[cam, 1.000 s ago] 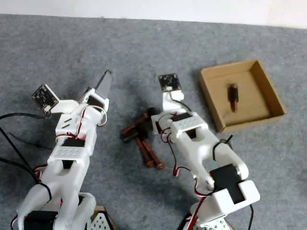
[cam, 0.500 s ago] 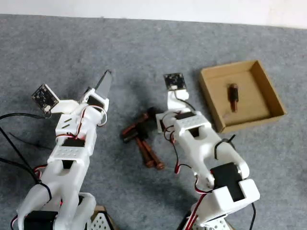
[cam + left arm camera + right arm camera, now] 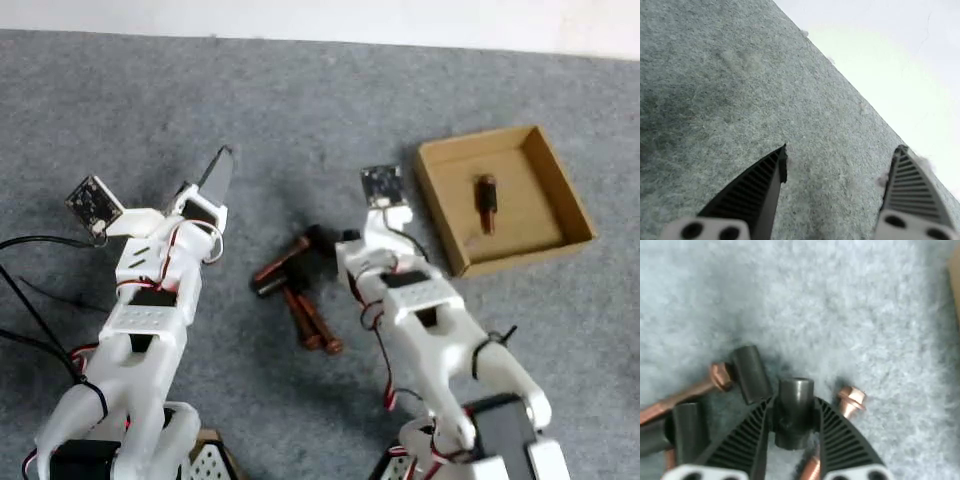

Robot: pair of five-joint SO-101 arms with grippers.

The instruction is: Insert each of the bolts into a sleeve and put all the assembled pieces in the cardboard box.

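Copper bolts and dark sleeves lie in a loose pile on the grey carpet between the arms. My right gripper is shut on a dark sleeve, held upright with its open end showing, just above the pile's right edge. Another sleeve and a copper bolt head lie close beside it. The cardboard box stands at the right with one assembled piece inside. My left gripper is open over bare carpet, left of the pile.
The carpet ends at a pale floor strip along the far edge. Two long bolts lie side by side at the pile's near end. Open carpet lies between the pile and the box.
The right arm has swung to the right, its wrist now nearer the box. The left arm has not moved.
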